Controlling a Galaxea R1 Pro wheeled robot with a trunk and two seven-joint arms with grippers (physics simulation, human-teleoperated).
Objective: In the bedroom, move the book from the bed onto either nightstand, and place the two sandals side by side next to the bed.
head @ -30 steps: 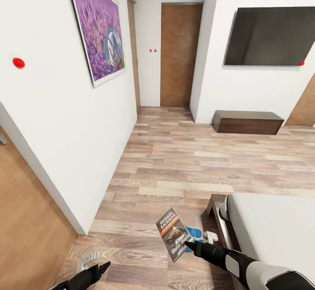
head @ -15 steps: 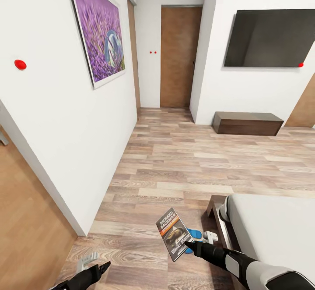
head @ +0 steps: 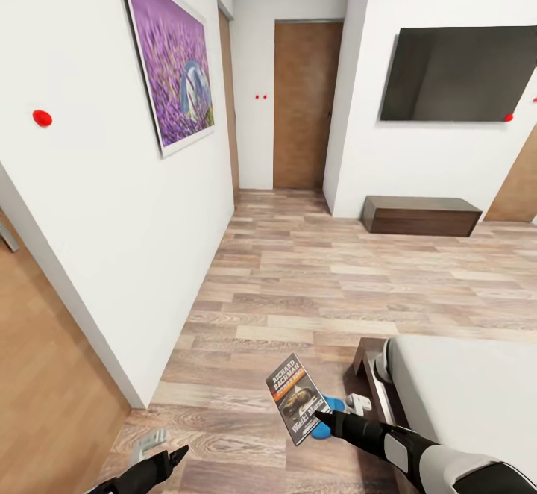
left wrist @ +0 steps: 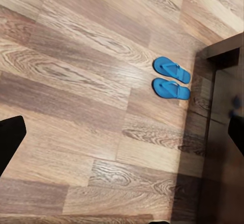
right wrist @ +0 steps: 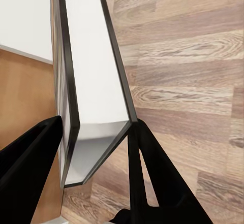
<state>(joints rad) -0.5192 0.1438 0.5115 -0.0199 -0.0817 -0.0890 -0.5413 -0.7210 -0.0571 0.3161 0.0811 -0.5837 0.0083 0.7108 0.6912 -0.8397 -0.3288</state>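
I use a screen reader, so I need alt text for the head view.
The right gripper holds the book upright above a wood-plank floor, beside the bed corner. A lavender picture hangs on the left wall; a brown door and a dark screen lie ahead.

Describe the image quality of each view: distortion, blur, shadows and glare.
Head view: wide-angle, with the walls and purple picture leaning outward; the TV shows soft grey reflection. Left wrist view: sharp floor grain, the two sandals crisp, a dark shadow beside the bed frame. Right wrist view: the book looms close and edge-on, and the black fingers are featureless silhouettes.
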